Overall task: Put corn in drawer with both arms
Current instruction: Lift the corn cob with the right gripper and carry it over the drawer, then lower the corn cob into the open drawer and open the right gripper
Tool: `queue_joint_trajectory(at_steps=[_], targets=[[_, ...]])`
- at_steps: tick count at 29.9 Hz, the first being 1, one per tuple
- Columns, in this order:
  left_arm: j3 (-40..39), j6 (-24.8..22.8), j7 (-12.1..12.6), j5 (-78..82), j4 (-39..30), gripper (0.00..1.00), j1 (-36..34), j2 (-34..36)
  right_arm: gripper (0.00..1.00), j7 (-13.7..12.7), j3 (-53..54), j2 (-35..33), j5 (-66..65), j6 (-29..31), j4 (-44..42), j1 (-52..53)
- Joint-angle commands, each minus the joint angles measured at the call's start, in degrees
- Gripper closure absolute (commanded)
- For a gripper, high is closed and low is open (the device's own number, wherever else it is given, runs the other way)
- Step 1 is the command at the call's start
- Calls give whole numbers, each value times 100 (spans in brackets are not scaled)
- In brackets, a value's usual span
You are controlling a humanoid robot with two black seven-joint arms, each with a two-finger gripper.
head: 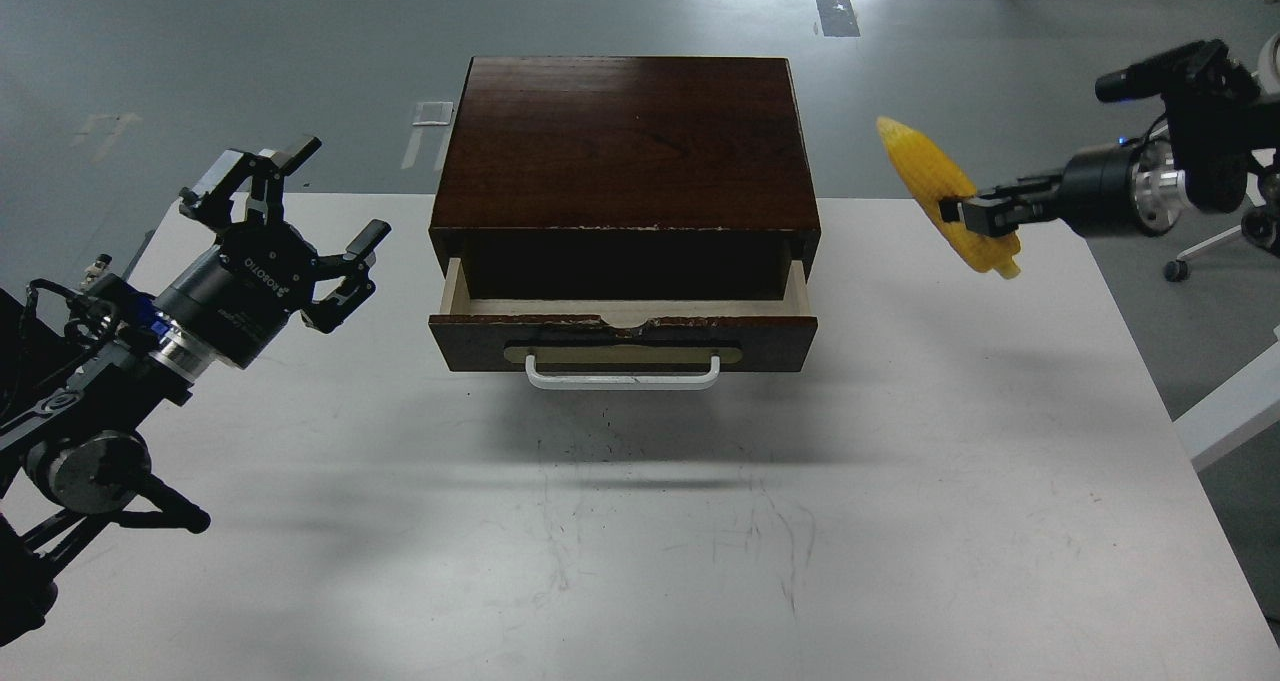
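The yellow corn hangs in the air to the right of the dark brown box, above the table's far right part. My right gripper is shut on the corn's lower half and holds it tilted. The drawer is pulled partly out, its pale interior showing, with a white bar handle on the front. My left gripper is open and empty, held above the table to the left of the drawer.
The dark brown box stands at the back middle of the white table. The table's right edge lies below my right arm. Chair legs show on the floor at the far right.
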Motion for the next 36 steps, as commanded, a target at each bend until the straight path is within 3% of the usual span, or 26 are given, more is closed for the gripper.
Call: queue_joint_trajectory(at_steps=[1,6,15,26,36], targets=[[-9,7,0,0,2,1,3,4,94,0,-433,571,-8,-4,229,899],[-52,16,0,9,2,1,3,4,94,0,-822,1416,-25,-118,502,1596],[-61,16,0,9,-7,1,11,39,94,0,-1243,2541,-1158,-1216,765,2001],[-61,16,0,9,-7,1,11,57,92,0,-1850,3184,-1423,-1419,942,1948],[-61,16,0,9,-7,1,11,57,84,0,-1973,3158,-1423,-1419,890,1729]])
